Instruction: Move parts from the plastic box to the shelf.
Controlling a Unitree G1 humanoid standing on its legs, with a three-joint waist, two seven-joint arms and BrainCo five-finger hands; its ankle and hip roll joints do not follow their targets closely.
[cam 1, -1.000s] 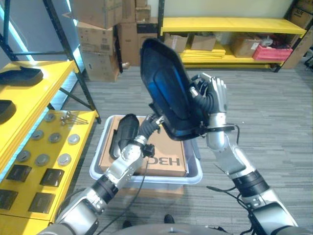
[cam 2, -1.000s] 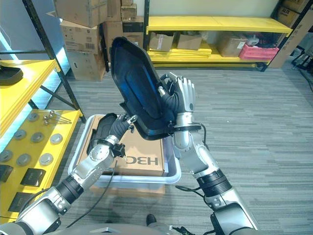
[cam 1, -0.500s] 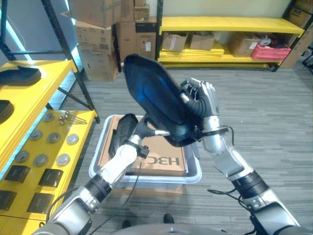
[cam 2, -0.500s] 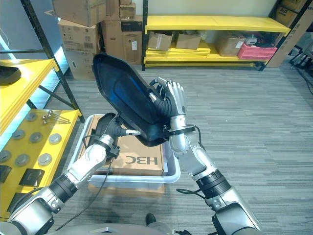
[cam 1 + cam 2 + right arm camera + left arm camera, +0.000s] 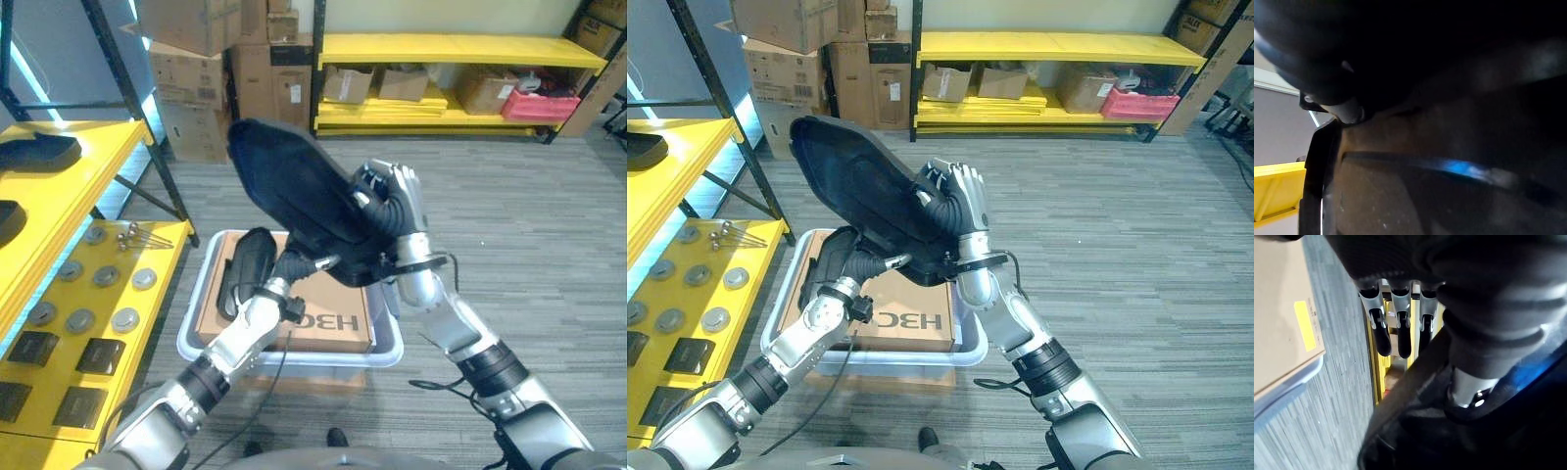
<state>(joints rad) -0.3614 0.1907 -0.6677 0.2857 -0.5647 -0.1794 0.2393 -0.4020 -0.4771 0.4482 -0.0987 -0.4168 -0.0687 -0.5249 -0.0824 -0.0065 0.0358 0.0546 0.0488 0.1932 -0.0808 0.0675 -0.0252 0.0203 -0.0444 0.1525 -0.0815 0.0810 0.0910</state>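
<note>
Black moulded panel [image 5: 299, 201] held tilted mid-frame above plastic box [image 5: 388, 350]; right hand [image 5: 397, 201] clamped on its edge, left hand [image 5: 299, 264], fingers straight, props it underneath for transfer.

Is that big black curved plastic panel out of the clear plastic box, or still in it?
Out. The black panel is held tilted in the air above the clear plastic box, between the left hand and the right hand.

We are holding the part [image 5: 304, 201] above the plastic box [image 5: 387, 348]. A carton [image 5: 328, 318] is lying in that box, and the shelf [image 5: 93, 284] is standing left of it.
</note>
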